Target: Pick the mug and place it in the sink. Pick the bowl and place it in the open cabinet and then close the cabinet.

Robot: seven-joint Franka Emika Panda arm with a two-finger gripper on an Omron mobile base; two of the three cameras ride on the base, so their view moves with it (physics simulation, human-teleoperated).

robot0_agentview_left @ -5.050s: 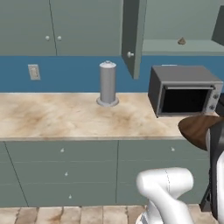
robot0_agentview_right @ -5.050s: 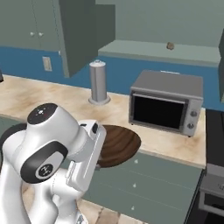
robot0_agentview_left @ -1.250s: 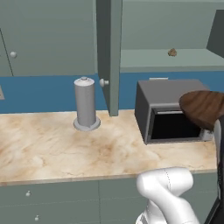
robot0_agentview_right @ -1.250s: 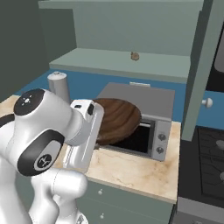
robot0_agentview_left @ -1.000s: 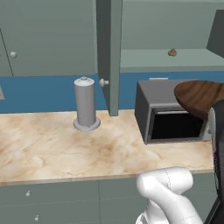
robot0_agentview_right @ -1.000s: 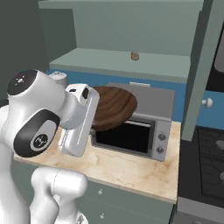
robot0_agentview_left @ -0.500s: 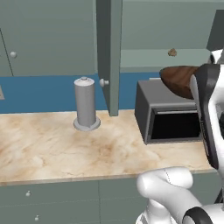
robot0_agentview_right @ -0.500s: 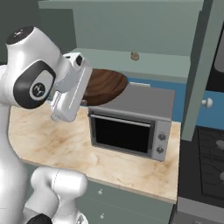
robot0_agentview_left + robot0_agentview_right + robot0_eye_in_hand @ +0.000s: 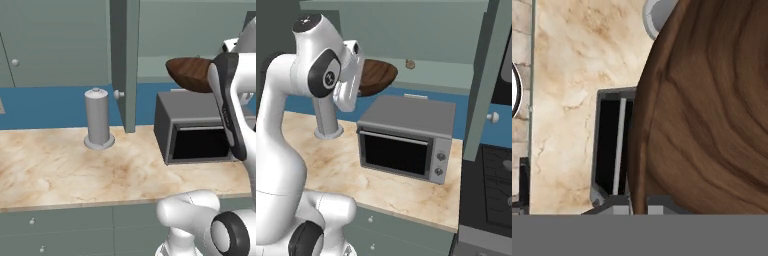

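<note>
My tool [image 9: 639,202] is clamped on the rim of the bowl [image 9: 192,74], which I hold raised above the microwave [image 9: 406,137] at about the height of the cabinet's [image 9: 421,30] open shelf. Seen from the right base camera, the dark wooden bowl sits just in front of the shelf edge, with a small brown object [image 9: 410,64] resting farther back on that shelf. The counter [image 9: 55,167] below carries a grey canister [image 9: 98,119] well to the side. By my reading, the bowl leg of the job is under way: the bowl is lifted but not yet inside. The next move calls for pushing it forward over the shelf lip, clear of the open door [image 9: 125,60], setting it down level, letting go, then swinging the doors shut.
</note>
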